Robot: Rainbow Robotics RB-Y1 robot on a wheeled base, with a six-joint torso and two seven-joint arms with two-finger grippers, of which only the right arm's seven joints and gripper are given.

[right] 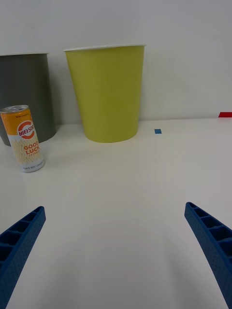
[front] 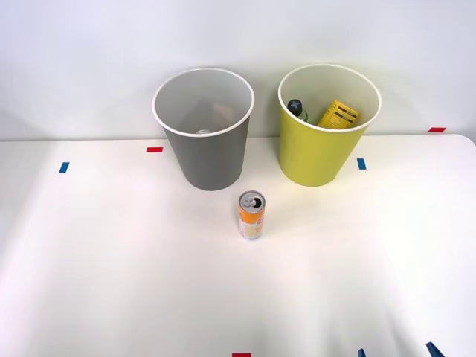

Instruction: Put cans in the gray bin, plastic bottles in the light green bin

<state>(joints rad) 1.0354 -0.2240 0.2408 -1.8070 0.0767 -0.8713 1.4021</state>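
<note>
light green bin (front: pixel 316 160): holds a clear bottle with a dark cap (front: pixel 297 108) and a yellow ribbed item (front: pixel 338 114), both leaning inside against its white wall; the plastic side of the sorting looks finished, as far as the table shows.
gray bin (front: pixel 212 160): just beside the light green bin, on the robot's left of it, apart from it; a silver round edge (front: pixel 203 132) peeks over its near rim from inside, probably a can top (too little of it shows to be sure).
orange can (front: pixel 251 215): upright on the white table (front: pixel 111 253), out in front of the light green bin and toward the gray bin's side, nearer the robot than both, touching neither.
done: the bottles, by my reading, and perhaps one can.
left: this orange can, which belongs in the gray bin.
right gripper (right: pixel 116 241): its blue ribbed fingers (right: pixel 21 236) spread wide, nothing between them, touching nothing; it sits low over the table, well short of the light green bin, with the can off to one side of its line.
next, as a judgement: line up on the can before any grasp.
</note>
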